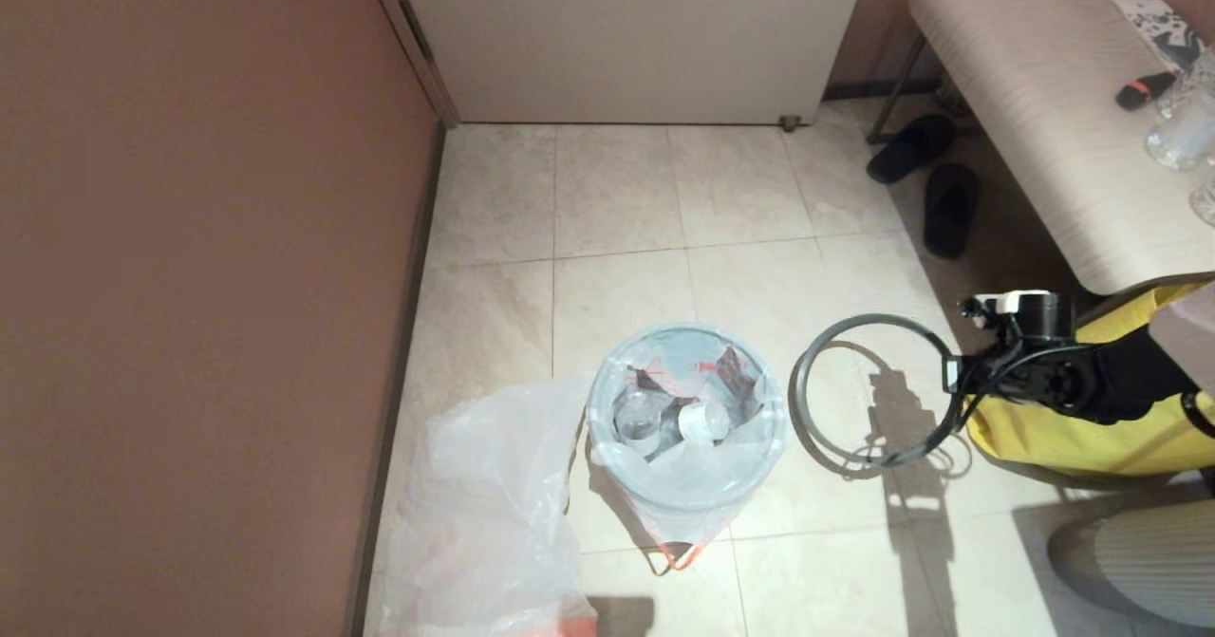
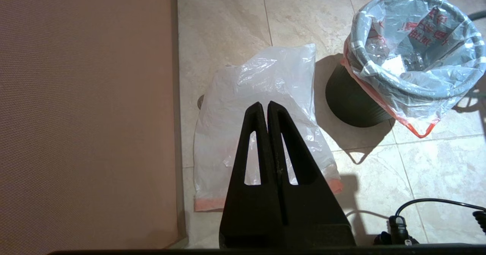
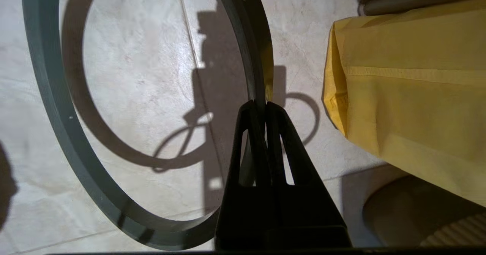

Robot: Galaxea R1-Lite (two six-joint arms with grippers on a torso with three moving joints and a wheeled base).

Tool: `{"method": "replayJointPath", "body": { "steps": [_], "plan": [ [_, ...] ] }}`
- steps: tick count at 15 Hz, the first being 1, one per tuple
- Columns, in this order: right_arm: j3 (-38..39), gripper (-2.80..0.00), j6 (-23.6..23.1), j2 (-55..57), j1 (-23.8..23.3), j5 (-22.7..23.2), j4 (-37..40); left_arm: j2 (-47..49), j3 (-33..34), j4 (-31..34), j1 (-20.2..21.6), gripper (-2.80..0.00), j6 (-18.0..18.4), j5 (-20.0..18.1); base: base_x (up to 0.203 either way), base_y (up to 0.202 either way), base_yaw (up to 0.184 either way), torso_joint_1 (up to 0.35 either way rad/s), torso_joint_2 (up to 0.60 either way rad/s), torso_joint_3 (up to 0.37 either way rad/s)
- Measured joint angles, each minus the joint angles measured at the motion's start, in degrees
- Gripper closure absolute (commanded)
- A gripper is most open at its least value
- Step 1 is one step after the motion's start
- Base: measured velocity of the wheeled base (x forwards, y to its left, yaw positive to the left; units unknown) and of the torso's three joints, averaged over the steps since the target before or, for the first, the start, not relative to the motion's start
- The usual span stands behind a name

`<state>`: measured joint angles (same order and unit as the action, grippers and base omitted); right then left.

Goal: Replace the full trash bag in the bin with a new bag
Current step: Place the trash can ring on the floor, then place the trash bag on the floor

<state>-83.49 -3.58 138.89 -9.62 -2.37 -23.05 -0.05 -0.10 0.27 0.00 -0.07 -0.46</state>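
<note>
1. Closest to the lens, the left claw (image 2: 264, 108) hangs with its two black fingers pressed together on nothing; the new bag (image 2: 262, 122) lies limp and flat on the floor tiles directly beneath its tips, orange hem band toward the robot.
2. Off to one side of that claw stands the bin (image 2: 355, 105), near the new bag but apart from it. The full trash bag (image 1: 685, 419) sits inside it, mouth open and folded over the rim, clear bottles and wrappers showing, red drawstring point hanging down the outside.
3. Out on the other side of the bin, the right claw (image 3: 260, 108) is pinched narrow on the grey ring (image 3: 57, 106), gripping it by its edge. The ring hangs free of the bin, tilted, its far side low toward the floor.
4. Just beside this claw is a yellow fabric bag (image 1: 1082, 428) under the desk (image 1: 1035, 105); two black slippers (image 1: 935, 177) lie beyond.
5. Risks, as I judge them:
   - The ring is held by one thin edge, so a quick swing could twist it out of the grip.
   - It could snag on the yellow bag when set down.
   - Lifting the full bag by one side could tip the light bin or spill bottles.
   - The limp new bag may slide on tile instead of being pinched.
</note>
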Motion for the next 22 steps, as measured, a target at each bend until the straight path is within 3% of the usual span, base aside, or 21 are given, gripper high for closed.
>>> {"method": "replayJointPath", "body": {
  "steps": [3, 4, 8, 11, 20, 21, 22],
  "plan": [
    [-6.7, 0.0, -2.1, 10.3, 0.6, -0.2, -1.1, 0.0, 0.0, 0.0, 0.0, 0.0, 0.0, 0.0, 0.0, 0.0, 0.0, 0.0, 0.0, 0.0],
    [-9.0, -2.8, -2.8, 12.9, 0.7, -0.3, -1.2, 0.0, 0.0, 0.0, 0.0, 0.0, 0.0, 0.0, 0.0, 0.0, 0.0, 0.0, 0.0, 0.0],
    [-13.2, -2.8, -4.4, 19.2, 1.0, -1.3, -1.3, 0.0, 0.0, 0.0, 0.0, 0.0, 0.0, 0.0, 0.0, 0.0, 0.0, 0.0, 0.0, 0.0],
    [-10.6, -2.8, -4.4, 17.8, 1.2, -2.6, -1.2, 0.0, 0.0, 0.0, 0.0, 0.0, 0.0, 0.0, 0.0, 0.0, 0.0, 0.0, 0.0, 0.0],
    [25.6, -2.8, -3.5, -10.3, 3.2, -4.8, -3.6, 0.0, 0.0, 0.0, 0.0, 0.0, 0.0, 0.0, 0.0, 0.0, 0.0, 0.0, 0.0, 0.0],
    [28.7, 0.0, -2.6, -13.8, 3.7, -4.9, -4.0, 0.0, 0.0, 0.0, 0.0, 0.0, 0.0, 0.0, 0.0, 0.0, 0.0, 0.0, 0.0, 0.0],
    [31.9, 0.0, -1.2, -17.1, 4.4, -4.9, -4.1, 0.0, 0.0, 0.0, 0.0, 0.0, 0.0, 0.0, 0.0, 0.0, 0.0, 0.0, 0.0, 0.0]
  ]
}}
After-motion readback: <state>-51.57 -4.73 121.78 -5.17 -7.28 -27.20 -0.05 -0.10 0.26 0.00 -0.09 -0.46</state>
